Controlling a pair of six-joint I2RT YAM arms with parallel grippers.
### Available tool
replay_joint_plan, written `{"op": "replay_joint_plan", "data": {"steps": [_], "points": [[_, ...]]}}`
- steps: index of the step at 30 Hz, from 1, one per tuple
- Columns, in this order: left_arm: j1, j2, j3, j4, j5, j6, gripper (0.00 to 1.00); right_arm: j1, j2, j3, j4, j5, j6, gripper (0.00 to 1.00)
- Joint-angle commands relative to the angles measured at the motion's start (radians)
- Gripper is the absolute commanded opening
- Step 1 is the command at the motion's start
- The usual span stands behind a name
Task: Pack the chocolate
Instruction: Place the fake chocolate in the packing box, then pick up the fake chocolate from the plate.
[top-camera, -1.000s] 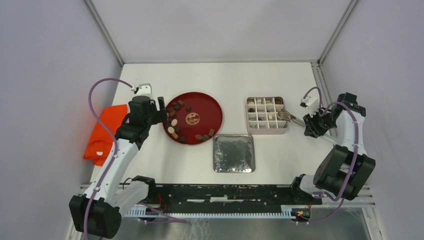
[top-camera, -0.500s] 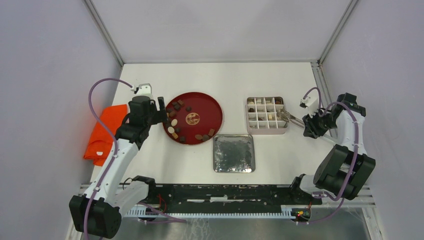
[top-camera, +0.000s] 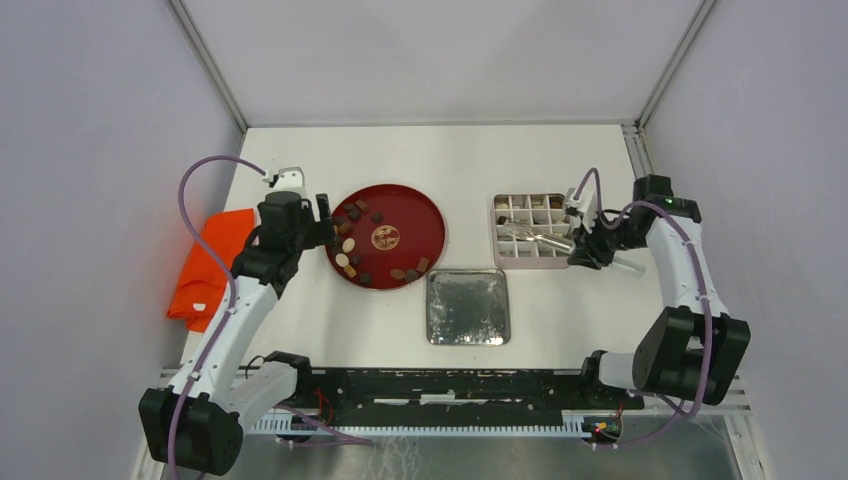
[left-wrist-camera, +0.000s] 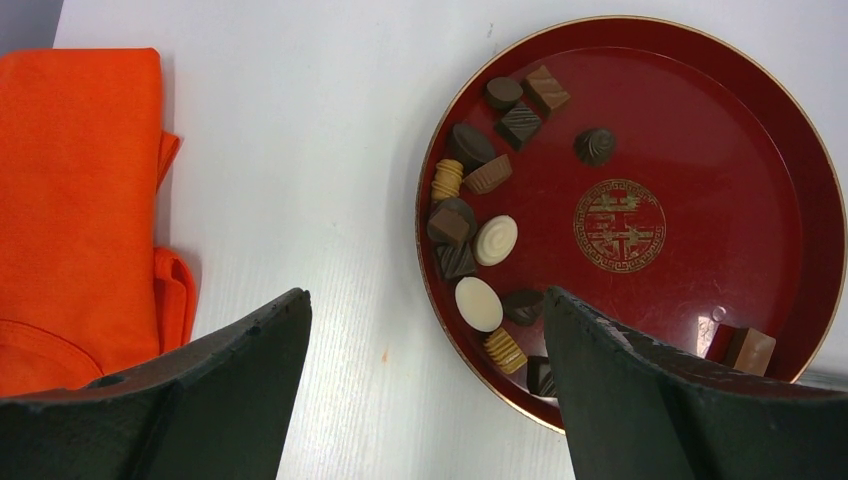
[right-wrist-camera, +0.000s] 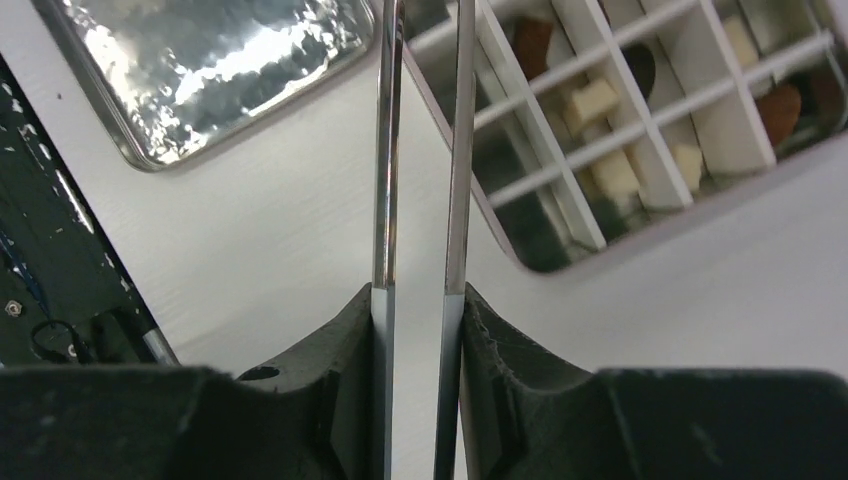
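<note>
Several pieces of chocolate (top-camera: 348, 245) (left-wrist-camera: 496, 240), dark, light brown and cream-white, lie mostly along the left side of the round red plate (top-camera: 420, 205) (left-wrist-camera: 720, 130). My left gripper (top-camera: 325, 225) (left-wrist-camera: 425, 300) hangs open over the plate's left rim, holding nothing. My right gripper (top-camera: 590, 245) (right-wrist-camera: 420, 295) is shut on metal tongs (top-camera: 540, 238) (right-wrist-camera: 386, 150), which reach left over the pale grid box (top-camera: 534, 264) (right-wrist-camera: 690, 205). A few compartments hold chocolate (right-wrist-camera: 592, 100). The tong tips leave the top of the right wrist view.
A shiny silver tray (top-camera: 467, 306) (right-wrist-camera: 200, 60) sits in front of the plate and the box. An orange cloth (top-camera: 210, 265) (left-wrist-camera: 70, 200) lies at the table's left edge. A black rail (top-camera: 440, 395) runs along the near edge.
My right arm has swung left, carrying the tongs from the box's right edge to over its compartments. The left arm has not moved.
</note>
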Motion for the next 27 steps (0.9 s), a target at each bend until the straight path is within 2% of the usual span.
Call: {"op": "replay_joint_plan", "data": {"steps": [1, 7, 15, 21, 27], "points": [[0.004, 0.005, 0.001, 0.035, -0.011, 0.042, 0.91, 0.162, -0.064, 0.006, 0.138, -0.102, 0.102, 0.36], [0.005, 0.01, 0.0, 0.035, -0.014, 0.042, 0.91, 0.42, -0.056, -0.005, 0.34, -0.074, 0.263, 0.36], [0.004, 0.005, -0.003, 0.035, -0.026, 0.042, 0.91, 0.76, 0.054, 0.046, 0.515, 0.117, 0.36, 0.36], [0.004, 0.003, -0.002, 0.035, -0.031, 0.041, 0.91, 0.927, 0.19, 0.149, 0.571, 0.285, 0.346, 0.36], [0.004, -0.002, -0.002, 0.035, -0.035, 0.042, 0.91, 1.011, 0.347, 0.276, 0.565, 0.37, 0.339, 0.36]]}}
